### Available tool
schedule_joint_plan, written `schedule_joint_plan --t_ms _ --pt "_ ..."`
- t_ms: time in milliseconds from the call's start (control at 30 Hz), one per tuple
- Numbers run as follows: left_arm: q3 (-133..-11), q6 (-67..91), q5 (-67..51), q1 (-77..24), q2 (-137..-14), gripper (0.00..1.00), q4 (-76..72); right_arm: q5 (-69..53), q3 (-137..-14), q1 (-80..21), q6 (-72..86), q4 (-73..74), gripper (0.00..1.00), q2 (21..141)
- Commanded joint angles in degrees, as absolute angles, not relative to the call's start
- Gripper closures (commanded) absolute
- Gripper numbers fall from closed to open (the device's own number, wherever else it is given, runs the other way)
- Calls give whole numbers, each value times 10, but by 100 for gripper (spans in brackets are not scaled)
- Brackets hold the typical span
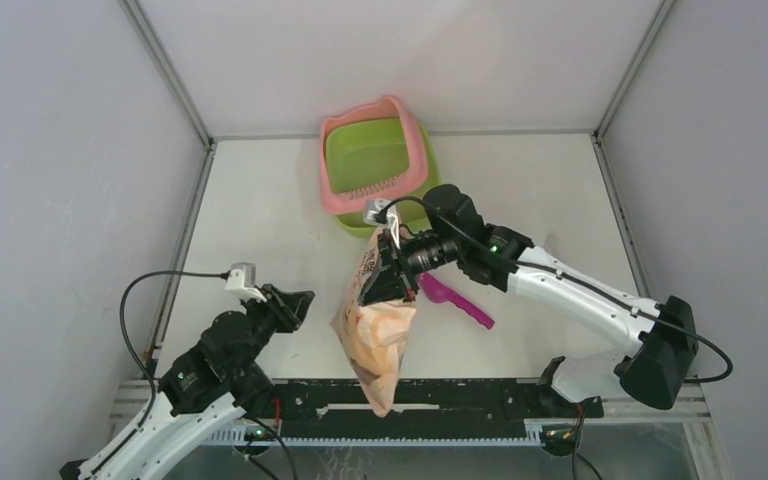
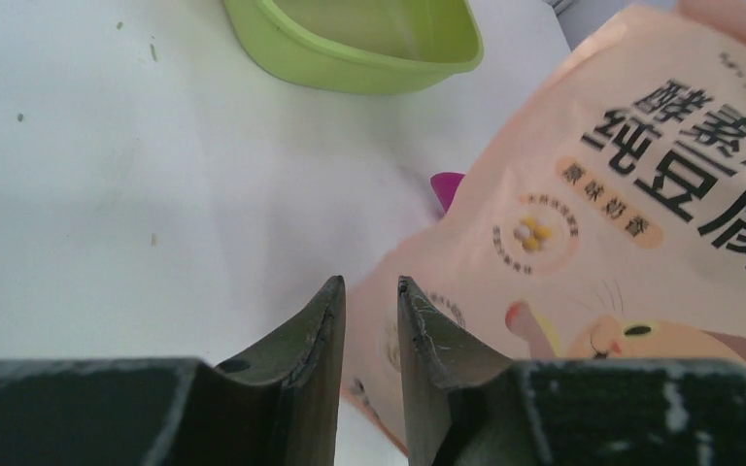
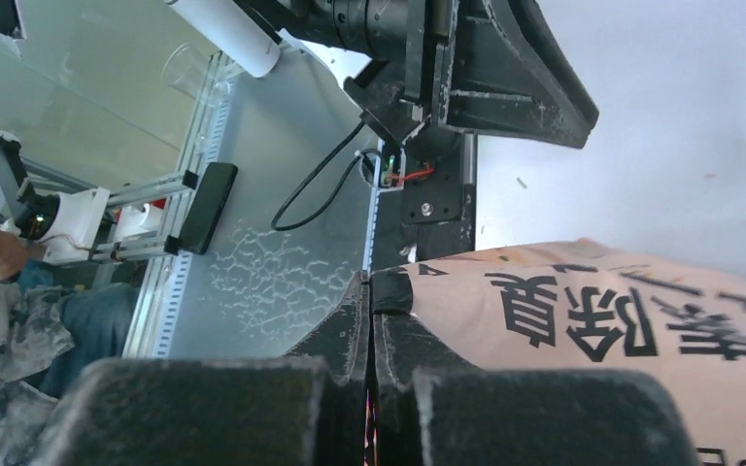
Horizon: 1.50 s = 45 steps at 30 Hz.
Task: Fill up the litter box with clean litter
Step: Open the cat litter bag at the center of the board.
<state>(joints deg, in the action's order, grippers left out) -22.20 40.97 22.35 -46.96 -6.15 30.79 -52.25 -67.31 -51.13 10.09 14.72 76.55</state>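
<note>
Clamping the litter bag (image 1: pixel 375 340), the right gripper (image 3: pixel 369 291) has the litter box (image 1: pixel 326 165) at 12 o'clock; the left gripper (image 2: pixel 369 284) idles part-open.

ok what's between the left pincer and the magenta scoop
The peach-pink bag, gripped by the right pincer, hangs between the left pincer and the scoop, clearest in the top view.
</note>
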Motion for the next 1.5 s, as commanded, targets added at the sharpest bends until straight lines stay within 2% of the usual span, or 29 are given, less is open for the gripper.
schedule_joint_plan --t_ms 0,367,500,633,700,767,833,933,1067,1100,1133,1233,1367,1467 --pt "-273 397 246 -467 -46 69 321 -511 -755 -513 37 139 100 778" --pt "-331 401 294 -467 -54 69 356 -341 -986 -575 -174 376 100 929" --pt "-333 424 331 -467 -52 69 382 -230 -1018 -594 -231 434 100 969" --pt "-328 448 359 -467 -65 68 398 -36 -1000 -652 -289 469 100 990" --pt "-320 450 378 -467 -73 62 392 34 -949 -679 -305 444 100 979" --pt "-315 445 399 -467 -82 49 372 90 -891 -701 -304 418 100 966" --pt "-312 426 406 -466 -99 37 332 115 -839 -718 -293 394 100 951" --pt "-325 396 410 -463 -138 27 280 128 -771 -739 -274 358 100 916" --pt "-356 362 324 -410 -221 20 243 170 -745 -774 -266 361 100 895" --pt "-368 362 268 -382 -251 18 244 182 -742 -783 -268 360 100 892" --pt "-377 363 239 -346 -277 11 244 189 -739 -791 -270 359 100 889" --pt "-389 370 75 -237 -332 8 224 212 -732 -810 -276 356 100 887" --pt "-386 401 -29 -186 -306 0 201 229 -730 -826 -273 362 100 895" --pt "-354 407 -99 -171 -251 0 153 238 -719 -840 -271 353 100 893"
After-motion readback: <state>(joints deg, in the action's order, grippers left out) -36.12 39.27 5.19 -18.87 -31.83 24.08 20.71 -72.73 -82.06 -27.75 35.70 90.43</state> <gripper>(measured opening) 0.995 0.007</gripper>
